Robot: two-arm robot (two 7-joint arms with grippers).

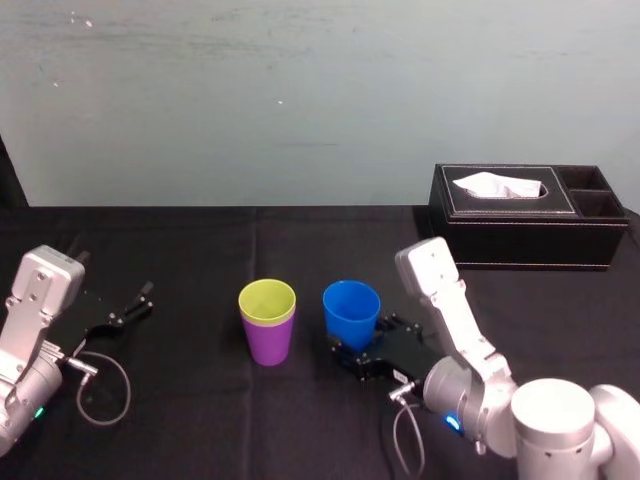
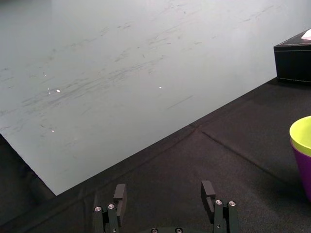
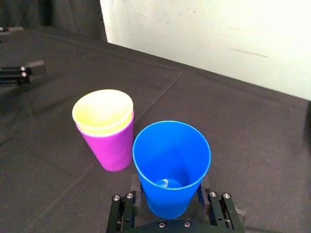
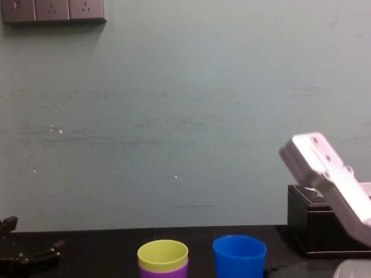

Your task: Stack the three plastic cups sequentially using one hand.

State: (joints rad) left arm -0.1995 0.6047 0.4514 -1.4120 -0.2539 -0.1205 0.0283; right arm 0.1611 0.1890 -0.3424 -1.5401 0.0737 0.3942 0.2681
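Right end effector (image 3: 170,189) tight around blue cup (image 3: 171,158), beside 2 nested cups (image 1: 267,322) (left end effector (image 2: 164,191) spread, idle)

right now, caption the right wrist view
Right gripper around blue cup; yellow-green cup nested in purple cup; left gripper parked beyond

Smooth tapered yellow-green plastic cup (image 1: 267,298) is sitting nested inside matching purple plastic cup (image 1: 270,342), both standing upright on the black surface (image 1: 200,260). Same-shaped blue plastic cup (image 1: 351,312) is held slightly raised, upright just right of them, not touching, with the black-fingered right hand (image 3: 170,196) clasping its lower sides.
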